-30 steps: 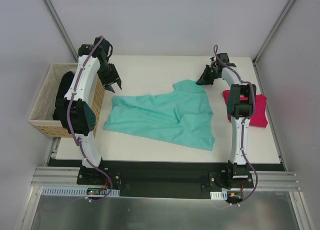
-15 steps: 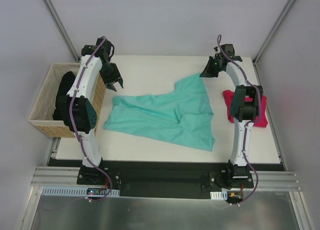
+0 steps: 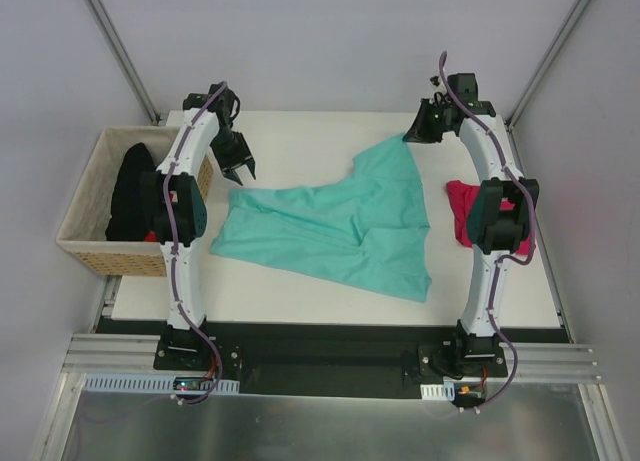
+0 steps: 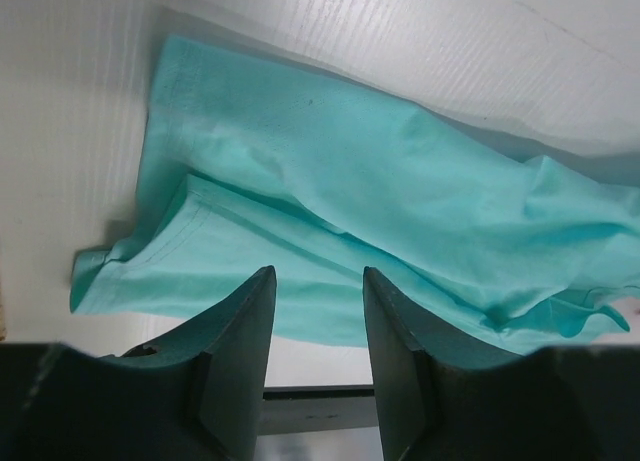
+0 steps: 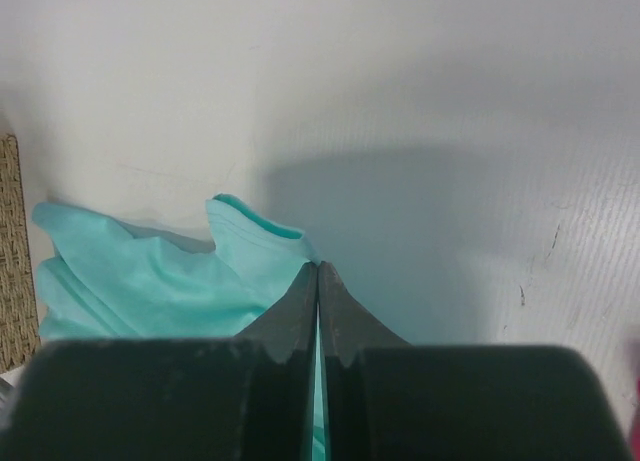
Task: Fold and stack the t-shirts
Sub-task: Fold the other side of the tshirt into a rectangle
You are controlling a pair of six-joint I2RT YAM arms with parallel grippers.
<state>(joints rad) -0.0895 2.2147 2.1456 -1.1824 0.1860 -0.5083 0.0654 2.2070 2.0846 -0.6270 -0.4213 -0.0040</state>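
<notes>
Teal shirt [image 3: 340,231] is lying rumpled mid-table, with the pink shirt [image 3: 460,219] sitting off to its right. Farther back, the left gripper [image 3: 246,173] is hovering over its left edge, fingers spread, and the right gripper [image 3: 412,136] is pinching its far corner.

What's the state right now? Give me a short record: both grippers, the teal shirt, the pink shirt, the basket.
left gripper: open, holding nothing, poised by the far left corner of the teal shirt
right gripper: shut, pinching the teal shirt's far right corner
teal shirt: spread on the table, wrinkled, not folded
pink shirt: right side of the table, partly hidden by the right arm
basket: left of the table, black clothes inside
</notes>
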